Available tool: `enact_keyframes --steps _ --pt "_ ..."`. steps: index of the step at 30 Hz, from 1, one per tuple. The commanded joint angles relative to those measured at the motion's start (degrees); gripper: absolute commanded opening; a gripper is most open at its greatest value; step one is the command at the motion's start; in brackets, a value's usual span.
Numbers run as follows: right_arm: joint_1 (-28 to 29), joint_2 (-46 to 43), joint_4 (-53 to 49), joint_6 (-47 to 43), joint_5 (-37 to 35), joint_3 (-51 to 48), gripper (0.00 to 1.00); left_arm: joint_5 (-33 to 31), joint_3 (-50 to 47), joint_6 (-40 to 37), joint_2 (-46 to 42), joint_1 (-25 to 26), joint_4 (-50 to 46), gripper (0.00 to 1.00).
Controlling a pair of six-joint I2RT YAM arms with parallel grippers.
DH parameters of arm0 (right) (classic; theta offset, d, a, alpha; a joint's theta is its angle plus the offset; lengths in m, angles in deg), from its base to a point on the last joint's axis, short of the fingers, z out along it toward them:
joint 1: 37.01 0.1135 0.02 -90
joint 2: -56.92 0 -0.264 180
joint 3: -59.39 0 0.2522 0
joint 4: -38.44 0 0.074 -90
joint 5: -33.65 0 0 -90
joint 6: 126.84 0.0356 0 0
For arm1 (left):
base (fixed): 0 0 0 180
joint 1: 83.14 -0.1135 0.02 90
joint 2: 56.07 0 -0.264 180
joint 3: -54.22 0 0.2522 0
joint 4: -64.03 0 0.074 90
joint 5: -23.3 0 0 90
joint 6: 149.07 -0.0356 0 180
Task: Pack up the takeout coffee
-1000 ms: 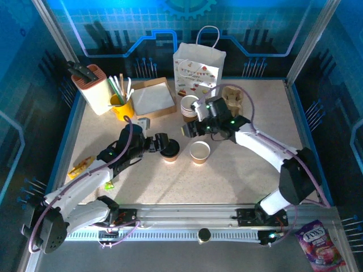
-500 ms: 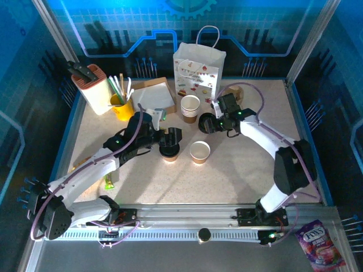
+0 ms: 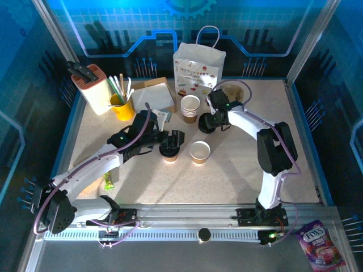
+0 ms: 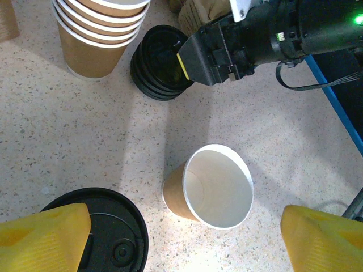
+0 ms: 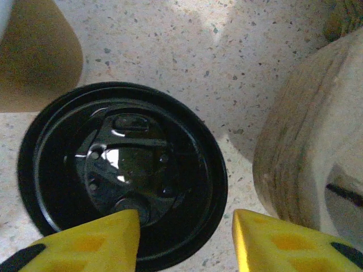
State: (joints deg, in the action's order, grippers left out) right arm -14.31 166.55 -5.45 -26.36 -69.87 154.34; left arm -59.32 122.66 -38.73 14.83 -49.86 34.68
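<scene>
One takeout coffee cup wears a black lid and stands mid-table. My left gripper hovers open just over it, one yellow finger overlapping the lid's edge. An open tan cup with a white inside stands to its right, ahead of the jaws. Behind is a stack of empty cups and a stack of black lids. My right gripper is down over that lid stack, open and straddling its rim. One finger is over the lid and the other is outside it.
The white printed bag stands at the back. The beige pulp carrier sits right of the lids, close beside my right fingers. A knife block, yellow mug and flat box fill the back left.
My right gripper has swung right and down to the lid stack, and its jaws have narrowed. My left gripper edged right along the lidded cup.
</scene>
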Motion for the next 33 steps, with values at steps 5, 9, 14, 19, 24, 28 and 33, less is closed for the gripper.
enact_keyframes --steps 5,9,14,19,24,28,33 --pt "-0.6 2.4 -1.3 -0.1 -3.9 3.1 0.44 0.9 1.1 -1.8 0.4 0.5 -0.7 0.88" --pt "-0.6 3.1 -1.0 -0.4 -4.2 3.6 0.38 0.9 0.6 -1.4 0.3 0.6 -0.4 0.88" --pt "-0.6 3.8 -1.2 -0.5 -4.6 4.4 0.28 0.8 0.3 -1.4 0.1 0.5 -0.2 0.88" --pt "-0.6 4.3 -1.4 -0.6 -4.9 4.8 0.22 0.8 -0.1 -1.2 0.0 0.6 0.0 0.88" --pt "-0.7 4.1 -1.2 -0.9 -5.0 4.5 0.19 0.9 -0.5 -1.2 0.1 0.6 0.4 0.88" --pt "-0.6 3.8 -1.3 -1.2 -5.1 4.5 0.16 0.9 -0.8 -1.0 0.1 0.6 0.7 0.88" --pt "-0.6 3.2 -1.5 -1.4 -5.3 4.6 0.14 0.9 -1.1 -0.8 0.3 0.6 1.0 0.88"
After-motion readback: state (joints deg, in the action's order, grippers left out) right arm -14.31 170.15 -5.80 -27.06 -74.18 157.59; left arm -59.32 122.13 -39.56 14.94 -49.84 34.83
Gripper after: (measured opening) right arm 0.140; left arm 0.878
